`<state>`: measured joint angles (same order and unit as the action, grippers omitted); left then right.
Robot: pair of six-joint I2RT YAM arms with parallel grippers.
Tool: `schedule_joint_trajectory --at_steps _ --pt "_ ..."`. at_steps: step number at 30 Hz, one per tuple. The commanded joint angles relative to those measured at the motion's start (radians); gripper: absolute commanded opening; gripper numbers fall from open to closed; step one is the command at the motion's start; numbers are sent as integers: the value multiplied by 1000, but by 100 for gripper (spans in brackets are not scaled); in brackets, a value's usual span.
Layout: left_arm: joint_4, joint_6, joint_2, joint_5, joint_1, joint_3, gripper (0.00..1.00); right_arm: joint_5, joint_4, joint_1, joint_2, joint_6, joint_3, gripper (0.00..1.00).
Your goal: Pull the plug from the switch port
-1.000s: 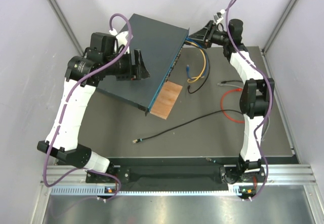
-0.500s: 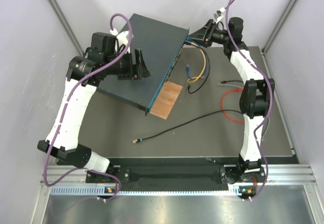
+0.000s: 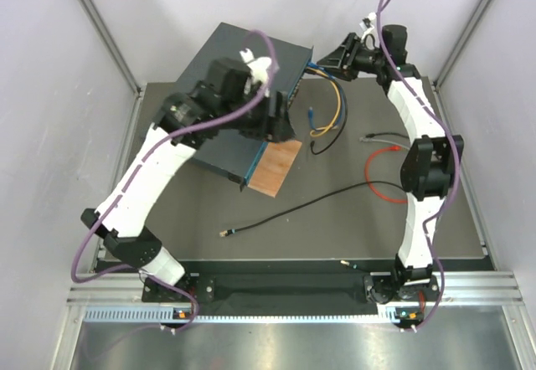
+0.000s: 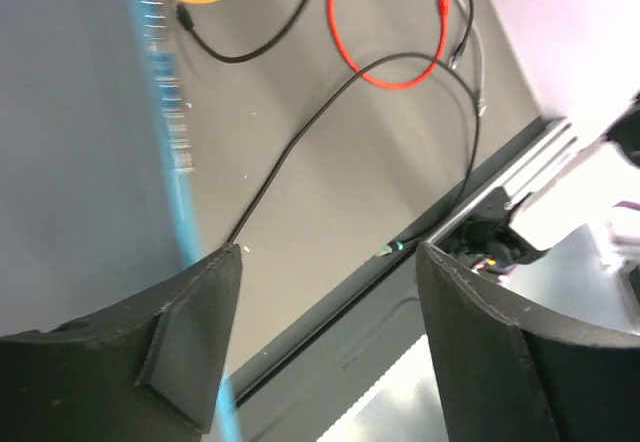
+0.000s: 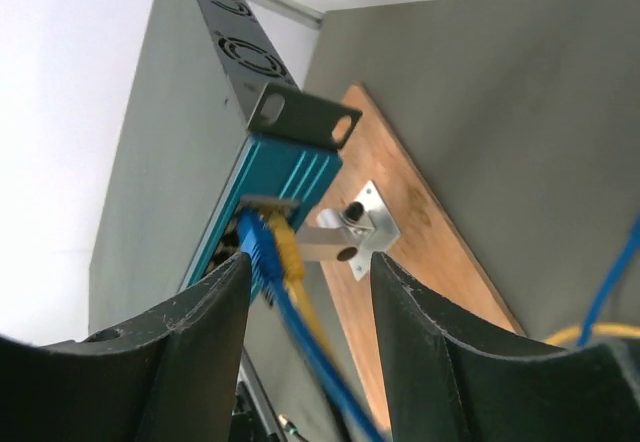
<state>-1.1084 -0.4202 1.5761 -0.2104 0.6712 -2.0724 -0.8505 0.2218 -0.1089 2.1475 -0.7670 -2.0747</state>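
The switch (image 3: pixel 222 60) is a flat dark blue-grey box lying aslant at the back left, its socket face (image 3: pixel 289 102) turned right. A blue plug (image 5: pixel 262 247) and a yellow plug (image 5: pixel 287 252) sit in ports at its far corner. My right gripper (image 5: pixel 310 259) is open there, and both cables run back between its fingers, the blue one close to the left finger (image 5: pixel 190 352). In the top view the right gripper (image 3: pixel 322 59) hovers at that corner. My left gripper (image 3: pixel 276 123) hangs open over the switch's front edge (image 4: pixel 175 162), with nothing between its fingers (image 4: pixel 200 332).
A small brown board (image 3: pixel 275 165) with a metal bracket (image 5: pixel 355 227) lies against the switch's near corner. Loose cables lie on the mat: yellow and blue loops (image 3: pixel 331 115), a red loop (image 3: pixel 381 173) and a long black lead (image 3: pixel 293 211). Walls stand close on both sides.
My left arm has swung right, from over the middle of the switch's top to the socket edge. The right gripper has barely moved.
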Motion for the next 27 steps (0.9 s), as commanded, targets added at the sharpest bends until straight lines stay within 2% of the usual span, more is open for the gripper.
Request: schedule_joint_trajectory --at_steps 1,2,4,11,14,17,22,23,27 --pt "67 -14 -7 200 111 -41 76 99 183 28 -145 132 16 51" --pt "74 6 -7 257 178 -43 76 111 203 37 -165 139 27 51" --pt "82 17 2 392 243 -52 77 143 258 49 -219 169 60 51" --pt "110 58 119 711 552 -97 76 232 450 97 -376 256 129 52" --pt "102 40 186 828 644 -146 75 249 513 100 -434 270 140 51" --pt "154 87 248 969 741 -137 77 295 525 101 -497 271 151 52" --pt "283 139 320 954 746 -32 76 335 525 155 -548 276 214 51" --pt "348 153 329 948 745 -6 76 334 515 156 -557 276 235 50" --pt "429 126 390 836 705 69 75 334 398 163 -581 317 381 46"
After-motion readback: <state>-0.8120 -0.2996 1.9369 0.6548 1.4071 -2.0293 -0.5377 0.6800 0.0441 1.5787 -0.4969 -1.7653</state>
